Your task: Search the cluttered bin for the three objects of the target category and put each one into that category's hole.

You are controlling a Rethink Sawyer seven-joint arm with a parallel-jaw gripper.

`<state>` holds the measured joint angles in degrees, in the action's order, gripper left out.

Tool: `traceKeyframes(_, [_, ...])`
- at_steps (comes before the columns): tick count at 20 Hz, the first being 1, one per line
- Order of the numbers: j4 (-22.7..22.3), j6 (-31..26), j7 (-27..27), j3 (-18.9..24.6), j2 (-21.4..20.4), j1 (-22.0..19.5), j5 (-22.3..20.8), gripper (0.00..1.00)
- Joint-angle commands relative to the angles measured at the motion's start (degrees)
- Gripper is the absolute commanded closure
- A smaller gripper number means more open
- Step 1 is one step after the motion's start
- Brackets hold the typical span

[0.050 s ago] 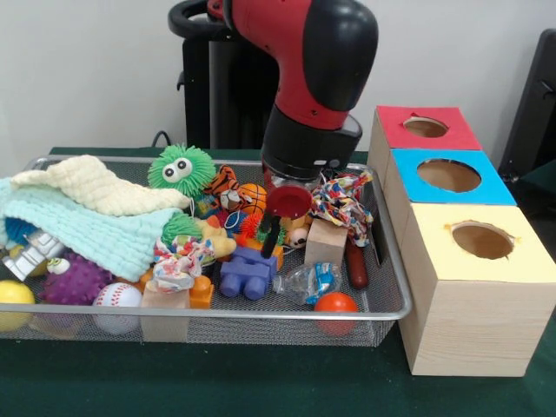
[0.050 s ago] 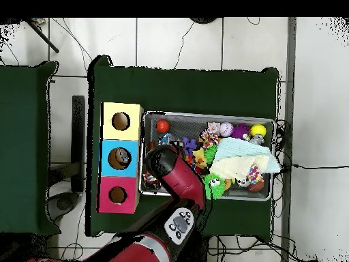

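While the arm [image 1: 304, 61] reaches down over the middle of the wire bin [image 1: 382, 261], the clutter spreads across the front view from nine o'clock to three. At the nine o'clock edge a yellow ball [image 1: 13, 295] lies against the bin's front rim, with a purple spiky ball [image 1: 76, 278] and a white baseball [image 1: 116, 297] just beside it toward the centre. Above them, toward ten o'clock, a mint cloth [image 1: 78, 230] is draped over other toys, and a cream cloth [image 1: 95, 187] lies on top of it. At eleven o'clock of the bin a green fuzzy toy with big eyes [image 1: 180, 169] sits near the back rim, a small tiger toy [image 1: 224, 184] touching its right side. Near the centre a blue block figure [image 1: 245, 274] lies at six o'clock below the gripper [image 1: 276, 228], which is down among the toys; whether its jaws are wide, narrow or closed cannot be told, but they hold nothing. Just right of it a plain wooden cube [image 1: 326, 243] rests in front of a multicoloured rope knot [image 1: 340, 198], and an orange ball [image 1: 335, 302] sits at the front rim. Outside the bin, at three o'clock, stand three boxes touching in a row, each with a round hole: red box [image 1: 426, 130] at the back, blue box [image 1: 447, 178] between, yellow box [image 1: 486, 248] nearest. The target category cannot be told.
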<state>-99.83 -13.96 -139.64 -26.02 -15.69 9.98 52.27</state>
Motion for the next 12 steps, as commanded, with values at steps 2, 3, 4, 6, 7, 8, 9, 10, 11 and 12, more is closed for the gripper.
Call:
traceKeyframes(2, [1.69, 4.78, -10.26, 16.67, -1.43, -6.02, 3.07, 0.0])
traceKeyframes(3, [1.64, 4.7, -10.25, 17.34, -1.53, -6.37, 2.93, 0.0])
traceKeyframes(4, [1.99, 3.85, -10.68, 16.98, -1.38, -6.01, 2.79, 0.0])
traceKeyframes(6, [2.71, 2.31, -11.71, 15.87, -1.03, -5.14, 2.46, 0.0])
traceKeyframes(7, [3.32, 1.31, -12.51, 14.89, -0.72, -4.41, 2.35, 0.0])
traceKeyframes(8, [3.93, 0.32, -13.3, 13.9, -0.41, -3.68, 2.24, 0.0])
traceKeyframes(9, [5.03, -0.99, -14.49, 12.16, 0.31, -2.41, 2.14, 0.0])
traceKeyframes(10, [5.27, -1.29, -14.8, 11.9, 0.43, -2.15, 2.17, 0.0])
traceKeyframes(11, [6.24, -2.06, -15.71, 10.66, 1.14, -1.2, 2.16, 0.0])
traceKeyframes(12, [6.83, -2.28, -16.14, 10.15, 1.61, -0.73, 2.25, 0.0])
